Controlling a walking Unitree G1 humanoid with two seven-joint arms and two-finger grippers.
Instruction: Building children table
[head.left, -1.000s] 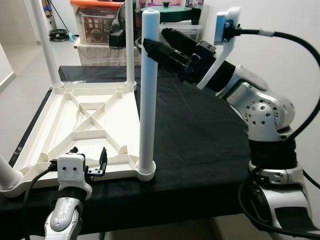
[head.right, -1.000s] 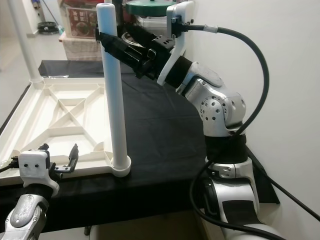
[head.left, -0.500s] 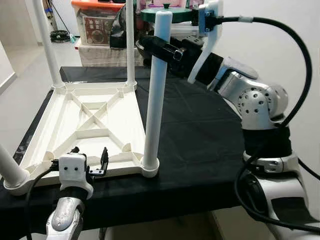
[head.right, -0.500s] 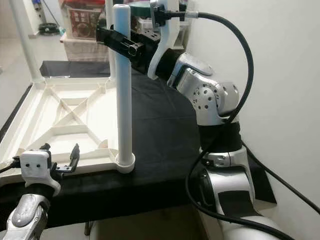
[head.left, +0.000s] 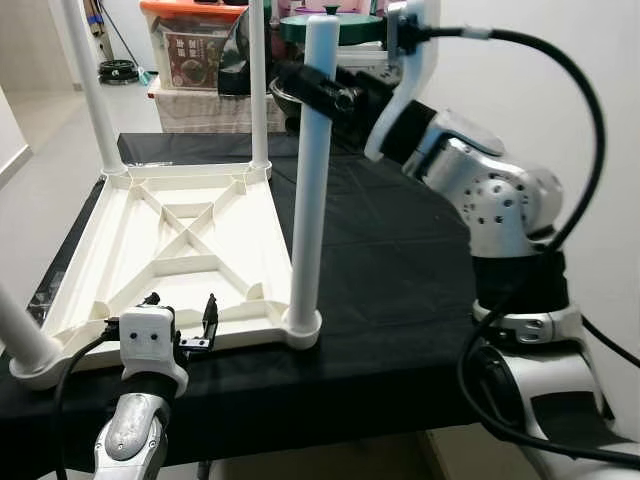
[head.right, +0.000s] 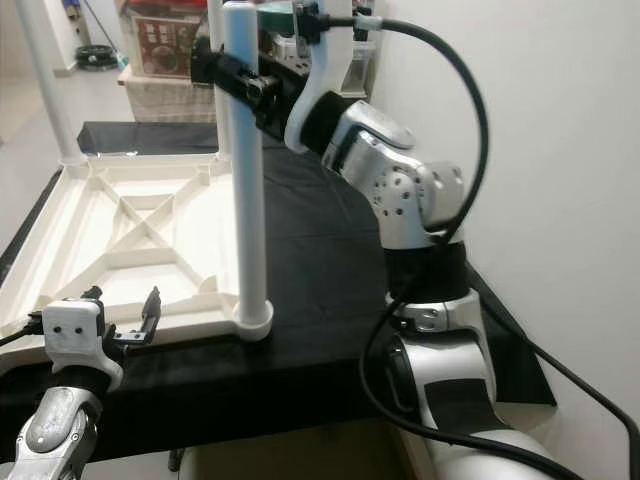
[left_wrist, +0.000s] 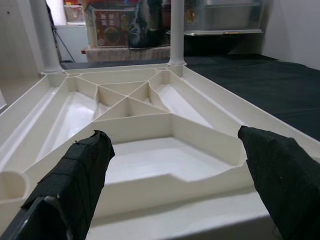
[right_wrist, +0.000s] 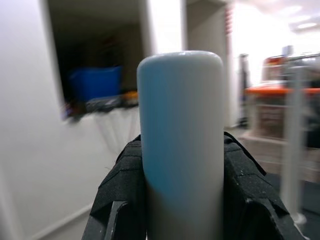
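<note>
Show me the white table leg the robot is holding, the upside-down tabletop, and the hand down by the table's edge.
table leg (head.left: 309, 190), left eye view, middle of the upright shaft
tabletop (head.left: 165, 262), left eye view, ribbed underside
left gripper (head.left: 182, 322), left eye view, midway between fingertips

Table draped in black cloth, upturned white plastic children's table top lying on its left half, ribbed underside up, white legs standing from its corners

1. We take this for a room in a home, used for storage.
2. We see plain white walls and a pale floor.
3. Behind the black-covered table, we see stacked plastic storage boxes and a green lid.
</note>
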